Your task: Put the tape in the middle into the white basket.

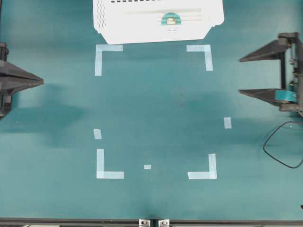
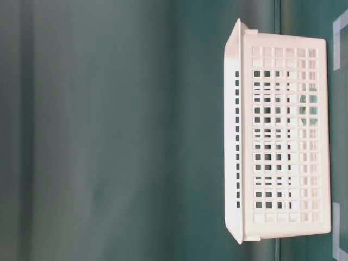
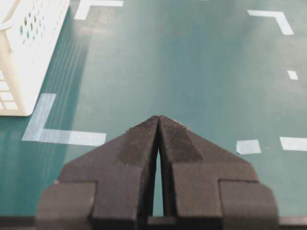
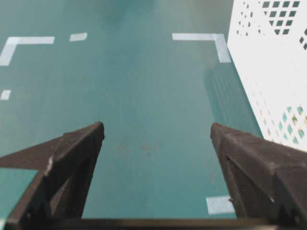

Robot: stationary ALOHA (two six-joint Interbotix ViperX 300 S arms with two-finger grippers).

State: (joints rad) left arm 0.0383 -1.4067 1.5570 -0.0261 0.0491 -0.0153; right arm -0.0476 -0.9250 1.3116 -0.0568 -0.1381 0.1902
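One small light-teal ring of tape (image 1: 171, 20) lies inside the large white slotted plastic basket (image 1: 113, 26) at twelve o'clock. Left gripper (image 1: 41, 82), nine o'clock, pressed together; right gripper (image 1: 240, 75), three o'clock, spread wide, empty.

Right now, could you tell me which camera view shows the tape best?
The overhead view: the tape lies inside the basket, seen from above as a teal ring. The table-level view gives only a faint teal glimpse through the basket's slots; both wrist views show just the basket's wall, with no clear tape.
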